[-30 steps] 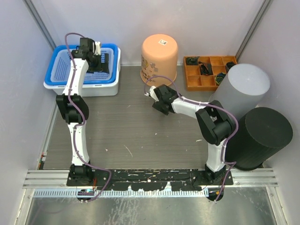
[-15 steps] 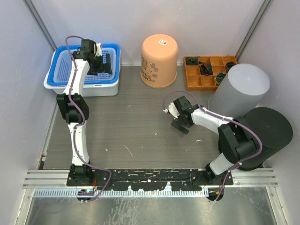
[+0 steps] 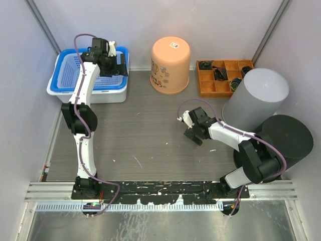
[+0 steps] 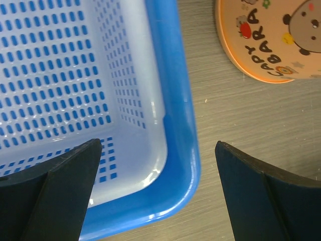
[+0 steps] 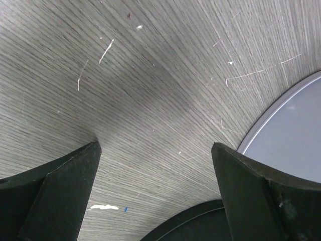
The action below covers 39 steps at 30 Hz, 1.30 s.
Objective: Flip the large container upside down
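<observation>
A peach-orange bucket (image 3: 171, 65) stands at the back middle with its closed end up and its wide rim on the table; its printed side shows in the left wrist view (image 4: 271, 40). My left gripper (image 3: 118, 64) is open over the right rim of the blue basket (image 3: 67, 75), its jaws straddling the basket's corner (image 4: 183, 130). My right gripper (image 3: 193, 132) is open and empty, low over the bare table (image 5: 150, 100), left of the grey bin (image 3: 257, 96).
A black bin (image 3: 277, 146) stands at the near right beside the grey one; both edges show in the right wrist view, grey (image 5: 296, 135) and black (image 5: 200, 228). A wooden compartment tray (image 3: 220, 78) with small parts sits at the back right.
My right gripper pulled away from the orange bucket, moving right and nearer, toward the grey bin. My left gripper shifted right from inside the basket to over its right rim.
</observation>
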{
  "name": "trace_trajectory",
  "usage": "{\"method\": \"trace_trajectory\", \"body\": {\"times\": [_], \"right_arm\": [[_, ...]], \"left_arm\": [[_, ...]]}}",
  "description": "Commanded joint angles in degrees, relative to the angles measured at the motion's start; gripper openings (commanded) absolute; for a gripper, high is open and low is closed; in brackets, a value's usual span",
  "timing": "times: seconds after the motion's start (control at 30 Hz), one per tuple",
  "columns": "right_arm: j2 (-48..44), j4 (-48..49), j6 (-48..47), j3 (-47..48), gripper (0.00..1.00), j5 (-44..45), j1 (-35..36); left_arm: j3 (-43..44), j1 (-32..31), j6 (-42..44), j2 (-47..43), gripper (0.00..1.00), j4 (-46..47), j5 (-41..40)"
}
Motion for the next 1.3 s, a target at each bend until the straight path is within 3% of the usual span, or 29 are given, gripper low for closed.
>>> {"method": "trace_trajectory", "body": {"times": [0.0,0.67,1.27], "right_arm": [[1.51,0.3,2.5,-2.81,1.0,-2.21,-0.86],[4.71,0.33,2.73,-3.69,1.0,-3.85,-1.65],[6.42,-0.51,3.13,-2.86,1.0,-6.06,-1.74]], "left_arm": [[1.15,-1.64,0.14,-3.83,0.99,0.46,0.2],[-6.6,-0.61,1.51,-12.13,0.99,3.77,-0.76],[-8.84,-0.02,4.82,-9.54,0.99,4.79,-5.77]]}}
